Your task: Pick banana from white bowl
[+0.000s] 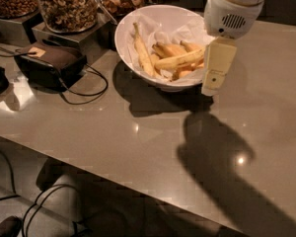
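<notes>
With gripper point(210, 89) hanging at bowl point(120, 37) right rim, near table point(138, 137) far edge, beside banana point(180, 59); cannot tell whether open.

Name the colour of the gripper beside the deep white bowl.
Pale cream; gripper at the white bowl's right rim, camera view.

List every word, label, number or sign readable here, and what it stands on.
No text can be read.
Small tan tag on the dark brown box: too blurred to read.
Glass jars of nuts: no label shows.
Cream two-finger gripper, hanging by the right rim of the large white paper-lined bowl: no lettering shows.
</notes>
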{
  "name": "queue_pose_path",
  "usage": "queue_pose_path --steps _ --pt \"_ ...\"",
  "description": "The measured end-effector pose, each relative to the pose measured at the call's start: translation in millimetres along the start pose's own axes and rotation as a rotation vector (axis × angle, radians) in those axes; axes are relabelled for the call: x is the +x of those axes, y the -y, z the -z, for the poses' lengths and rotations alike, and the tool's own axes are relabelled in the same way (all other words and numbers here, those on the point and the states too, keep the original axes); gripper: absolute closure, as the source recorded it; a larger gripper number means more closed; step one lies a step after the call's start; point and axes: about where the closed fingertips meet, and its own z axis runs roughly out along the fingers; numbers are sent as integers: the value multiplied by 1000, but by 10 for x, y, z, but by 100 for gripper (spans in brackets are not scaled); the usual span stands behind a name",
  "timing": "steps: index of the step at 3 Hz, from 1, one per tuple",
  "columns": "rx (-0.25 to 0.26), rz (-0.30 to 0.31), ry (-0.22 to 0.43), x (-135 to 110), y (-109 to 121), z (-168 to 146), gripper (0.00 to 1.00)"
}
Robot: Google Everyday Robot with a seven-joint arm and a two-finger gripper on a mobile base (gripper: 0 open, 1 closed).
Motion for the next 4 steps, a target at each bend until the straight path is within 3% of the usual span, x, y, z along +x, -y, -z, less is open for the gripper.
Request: queue_pose_path --steps 2,4 --pt "-6 -53 38 -15 274 -15 0" --pt "-33 -56 74 -150 448 -70 0"
